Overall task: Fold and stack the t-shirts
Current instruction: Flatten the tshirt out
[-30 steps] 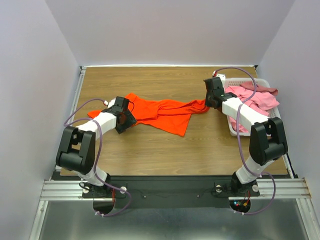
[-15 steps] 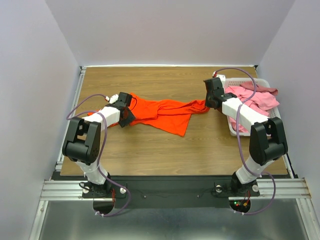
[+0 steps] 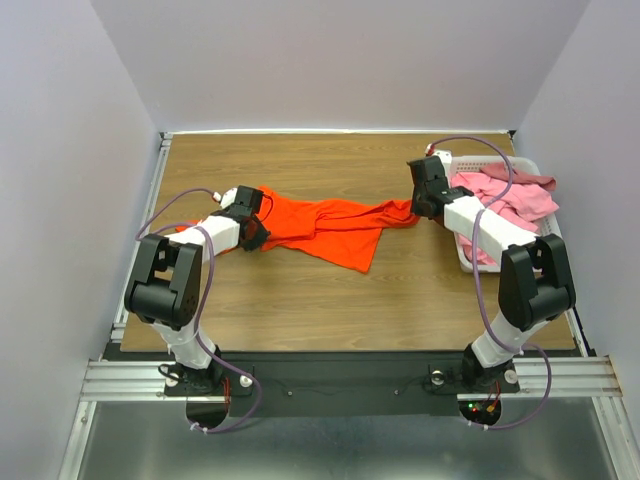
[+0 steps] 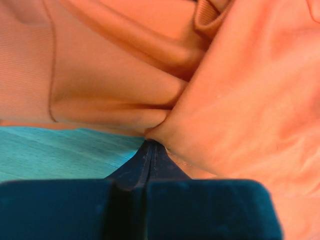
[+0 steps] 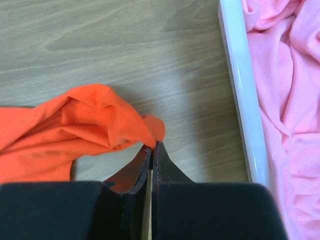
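Note:
An orange-red t-shirt [image 3: 330,225] lies stretched and rumpled across the middle of the wooden table. My left gripper [image 3: 258,228] is at its left end, and its jaws are shut on a fold of the orange cloth [image 4: 165,120]. At the shirt's right tip my right gripper [image 3: 418,210] is shut on a pinch of orange cloth [image 5: 150,131], just left of the basket. Light pink and dusty rose t-shirts [image 3: 510,200] are heaped in the basket; the pink cloth [image 5: 290,100] fills the right side of the right wrist view.
A white slatted plastic basket [image 3: 463,262] stands at the table's right edge, its white rim [image 5: 240,90] close beside my right gripper. Bare wood [image 3: 330,300] lies in front of and behind the orange shirt. Grey walls enclose the table on three sides.
My left gripper moved a little forward onto the shirt's left end and shut on the cloth. The right arm and the shirt's right end stayed put.

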`<state>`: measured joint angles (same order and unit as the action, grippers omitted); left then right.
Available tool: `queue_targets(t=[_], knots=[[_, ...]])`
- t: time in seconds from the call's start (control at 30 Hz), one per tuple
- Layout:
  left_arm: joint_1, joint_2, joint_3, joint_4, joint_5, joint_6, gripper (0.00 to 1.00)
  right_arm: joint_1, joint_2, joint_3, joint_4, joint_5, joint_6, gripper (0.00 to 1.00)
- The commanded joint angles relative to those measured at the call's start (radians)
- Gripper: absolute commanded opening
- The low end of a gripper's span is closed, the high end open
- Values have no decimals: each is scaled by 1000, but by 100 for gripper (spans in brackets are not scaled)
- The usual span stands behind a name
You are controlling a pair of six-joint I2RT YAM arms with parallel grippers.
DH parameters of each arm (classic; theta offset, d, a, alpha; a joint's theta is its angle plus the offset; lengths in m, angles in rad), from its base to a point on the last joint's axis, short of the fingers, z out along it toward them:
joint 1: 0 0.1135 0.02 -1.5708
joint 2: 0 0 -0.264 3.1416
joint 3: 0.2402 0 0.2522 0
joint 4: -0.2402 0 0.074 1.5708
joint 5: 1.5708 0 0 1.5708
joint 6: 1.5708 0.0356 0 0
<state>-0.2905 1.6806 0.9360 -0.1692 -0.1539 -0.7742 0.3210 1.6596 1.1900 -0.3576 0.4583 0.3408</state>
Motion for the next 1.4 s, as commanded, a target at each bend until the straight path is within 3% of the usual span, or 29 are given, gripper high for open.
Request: queue_targets(t=[0.0,0.2,0.47,0.67,0.9,1.07,1.37], knots=[[-7,7,-39,-15,42,18,0,-5,-35,-15,26,28,12,0],[-41,-159,-54,-12,47,65,0,-5,-81,-18,29,34,7,0],[-42,-547,21,-52,60,69,0,-5,-280,-18,28,46,0,0],[-41,-706,263,-196,-82,67,0,-5,-477,45,17,29,-45,0],[-39,-742,724,-351,-275,114,0,-5,-625,235,-47,10,-89,0],[-41,-713,1050,-453,-306,164,0,-5,-704,373,-109,-162,-89,0],[-41,-765,1330,-478,-250,240,0,-5,-770,626,-188,-438,-42,0]])
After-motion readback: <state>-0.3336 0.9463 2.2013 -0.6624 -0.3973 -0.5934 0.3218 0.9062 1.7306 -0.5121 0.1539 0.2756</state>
